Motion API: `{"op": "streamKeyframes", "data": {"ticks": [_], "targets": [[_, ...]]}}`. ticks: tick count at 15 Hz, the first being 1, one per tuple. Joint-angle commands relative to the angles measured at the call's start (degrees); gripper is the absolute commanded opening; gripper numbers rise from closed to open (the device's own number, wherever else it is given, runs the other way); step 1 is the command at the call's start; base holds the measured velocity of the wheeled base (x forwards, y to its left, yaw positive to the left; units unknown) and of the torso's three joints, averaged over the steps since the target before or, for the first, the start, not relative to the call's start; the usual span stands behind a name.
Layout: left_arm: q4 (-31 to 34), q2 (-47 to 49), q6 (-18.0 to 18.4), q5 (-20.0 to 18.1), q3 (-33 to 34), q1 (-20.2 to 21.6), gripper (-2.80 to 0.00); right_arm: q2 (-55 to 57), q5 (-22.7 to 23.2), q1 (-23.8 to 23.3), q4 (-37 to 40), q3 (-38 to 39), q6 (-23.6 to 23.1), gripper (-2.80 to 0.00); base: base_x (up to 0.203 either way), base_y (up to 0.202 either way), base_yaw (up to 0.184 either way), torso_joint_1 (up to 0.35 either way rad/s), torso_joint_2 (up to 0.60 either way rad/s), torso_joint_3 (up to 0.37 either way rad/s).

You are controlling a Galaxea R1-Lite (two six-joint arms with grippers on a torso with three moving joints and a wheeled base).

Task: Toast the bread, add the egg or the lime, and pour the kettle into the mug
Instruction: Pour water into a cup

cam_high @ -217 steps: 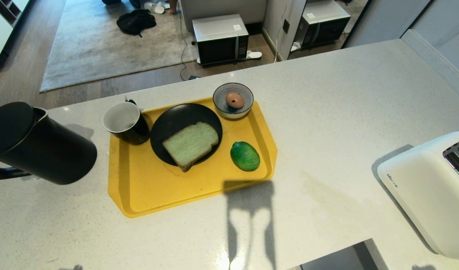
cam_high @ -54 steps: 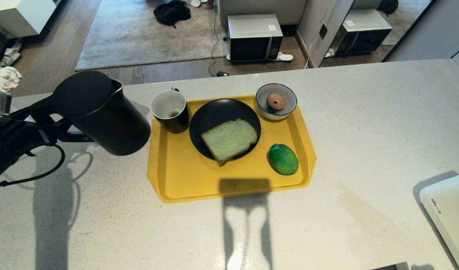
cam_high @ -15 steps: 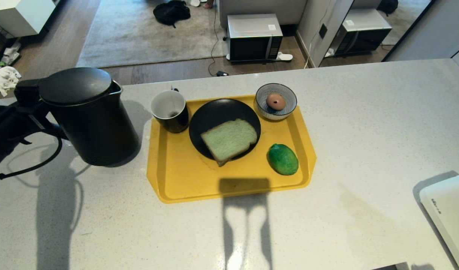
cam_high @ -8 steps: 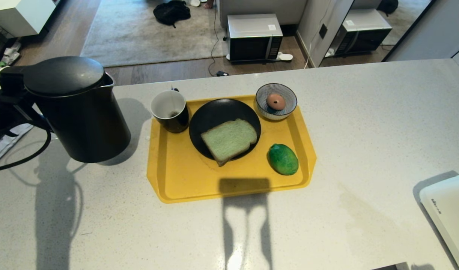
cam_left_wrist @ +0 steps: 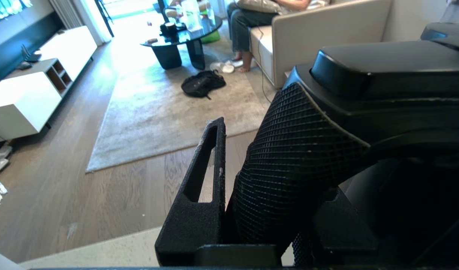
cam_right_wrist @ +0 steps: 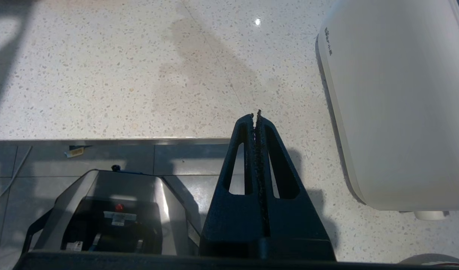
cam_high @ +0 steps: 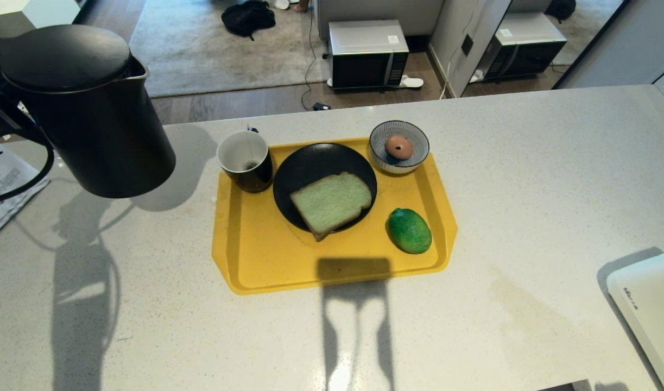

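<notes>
Main risk: the tall matte black jug kettle point(cam_high: 82, 108) is hanging in the air at the upper left of the head view, clear of the pale speckled counter point(cam_high: 527, 163), carried only by its textured black handle point(cam_left_wrist: 289, 180). A heavy body hung off one side of the grip could twist in the fingers if the arm swings fast, and the black cable point(cam_high: 22, 184) looping below it at the left edge could drag or snag. Its base is close to the short glossy black mug with white inside point(cam_high: 245, 160), so a low pass rightward could clip the mug rim or the corner of the yellow plastic tray point(cam_high: 266, 266); tipping too early would spill onto the counter between them. Left gripper point(cam_left_wrist: 252, 187): partly closed, clamped around the kettle handle, one finger point(cam_left_wrist: 203, 176) flat against its side in the left wrist view; the kettle body sits right of the grip in the head view, spout towards the mug. The mug is at the tray's upper-left corner, just right of the kettle, apart from it. Right gripper point(cam_right_wrist: 256, 116): fingers pressed together, empty, parked over the counter edge beside the white toaster point(cam_right_wrist: 394, 105).
</notes>
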Motion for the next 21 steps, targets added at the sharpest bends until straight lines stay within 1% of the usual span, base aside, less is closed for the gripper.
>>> {"op": "streamKeyframes", "data": {"ticks": [1, 4, 7, 11, 21], "targets": [[0.87, -1.78, -0.61, 0.66, -1.67, 0.02, -2.80, 0.02, 0.00, -0.02, 0.02, 0.00, 0.01, -2.80, 0.000, 0.000, 0.000, 0.000, 0.00, 0.000], [2.19, -3.32, -1.50, 2.73, -1.80, 0.02, -2.80, 0.02, 0.00, -0.02, 0.02, 0.00, -0.06, -2.80, 0.000, 0.000, 0.000, 0.000, 0.00, 0.000], [2.39, -3.49, -1.64, 3.61, -2.51, 0.02, -2.80, 0.02, 0.00, 0.06, 0.02, 0.00, 0.03, -2.80, 0.000, 0.000, 0.000, 0.000, 0.00, 0.000], [6.08, -3.32, -1.63, 6.14, -6.19, -0.06, -2.80, 0.02, 0.00, -0.02, 0.02, 0.00, 0.02, -2.80, 0.000, 0.000, 0.000, 0.000, 0.00, 0.000], [7.05, -3.32, -1.64, 6.26, -7.65, -0.06, -2.80, 0.02, 0.00, -0.02, 0.02, 0.00, -0.06, -2.80, 0.000, 0.000, 0.000, 0.000, 0.00, 0.000]]}}
